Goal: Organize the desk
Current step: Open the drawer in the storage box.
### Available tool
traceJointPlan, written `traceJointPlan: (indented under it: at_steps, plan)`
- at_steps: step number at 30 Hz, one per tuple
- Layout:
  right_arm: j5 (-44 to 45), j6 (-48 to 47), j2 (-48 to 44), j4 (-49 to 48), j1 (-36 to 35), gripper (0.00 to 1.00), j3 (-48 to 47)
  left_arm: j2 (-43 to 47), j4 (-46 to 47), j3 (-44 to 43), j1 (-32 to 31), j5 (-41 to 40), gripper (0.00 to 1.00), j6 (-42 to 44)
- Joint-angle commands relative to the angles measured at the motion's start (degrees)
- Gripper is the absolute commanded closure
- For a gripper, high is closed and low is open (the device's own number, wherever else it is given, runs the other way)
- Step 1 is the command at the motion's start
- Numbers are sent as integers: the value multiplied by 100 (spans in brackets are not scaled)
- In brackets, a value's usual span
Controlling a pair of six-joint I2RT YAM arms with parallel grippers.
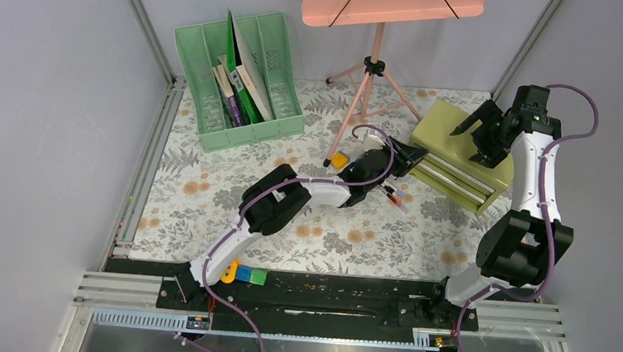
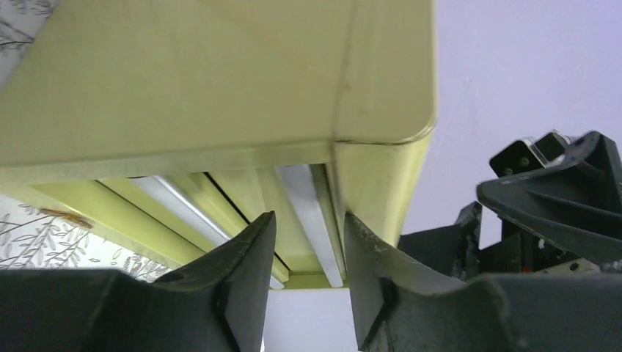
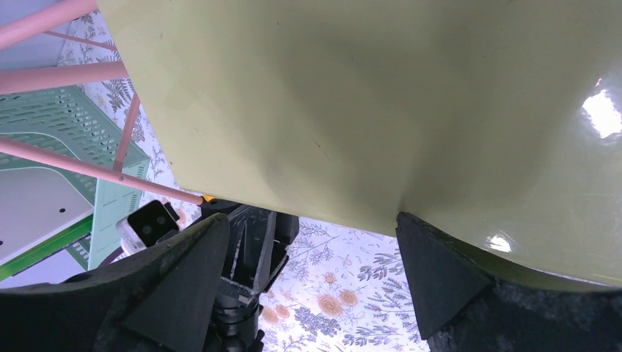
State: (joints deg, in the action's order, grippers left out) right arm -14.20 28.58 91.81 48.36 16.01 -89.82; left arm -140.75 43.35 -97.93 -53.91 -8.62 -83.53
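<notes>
Left gripper [image 2: 308,220] sits at the front corner of the olive drawer box [image 1: 452,138], fingers [image 2: 246,271] partly open either side of a silver drawer handle [image 2: 302,192]; can't tell if they touch it. Right gripper [image 3: 312,224] is spread wide over the box top. Desk [image 1: 206,210] lies under everything, with the box at its right rear.

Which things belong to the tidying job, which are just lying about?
Job: desk, drawer box, left gripper at its drawer front, right gripper above it, loose pens, orange block.
Lying about: pink stand, green file rack, blocks by left base.
</notes>
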Motion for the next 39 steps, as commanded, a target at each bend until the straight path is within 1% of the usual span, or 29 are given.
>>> traceJointPlan:
  at_steps: [1,2,4,7,12,14,16,21,24,27,31,32,33,34,36,39]
  plan:
    - [38,-20,-54,58,-37,8,62,-135,-152,-163,47,-198,64,-30]
    - [26,-21,-52,50,-37,9,65,-114,-102,-101,41,-201,65,-32]
    - [29,-22,-47,44,-37,8,66,-95,-50,0,34,-242,64,-51]
    - [14,-27,-48,44,-37,8,61,-101,-50,23,49,-304,60,-68]
    - [35,-37,-43,48,-37,9,70,-176,-13,-170,86,-286,54,-79]
    - [13,-37,-23,40,-37,8,70,-194,-129,-262,86,-299,52,-59]
    - [-11,-37,2,44,-37,8,54,-266,-295,-428,90,-341,51,-67]
    - [17,-37,-16,48,-37,8,53,-541,-101,-834,124,-299,53,-228]
    - [-11,-37,13,46,-36,8,45,-553,-73,-935,118,-292,57,-153]
    - [-40,-37,37,40,-37,9,39,-515,169,-842,102,-350,66,-129]
    - [-39,-43,33,50,-37,8,27,-623,167,-1072,104,-324,76,-39]
    - [-47,-42,37,50,-37,8,28,-663,147,-1145,108,-320,80,-35]
    - [-46,-37,26,45,-37,9,32,-705,173,-1191,109,-334,88,-26]
    - [-51,-45,31,49,-37,8,27,-718,215,-1189,115,-362,93,-28]
    - [-44,-61,18,56,-37,9,25,-706,258,-1151,118,-392,100,-26]
    - [-44,-60,27,43,-31,8,21,-613,280,-1039,138,-375,100,88]
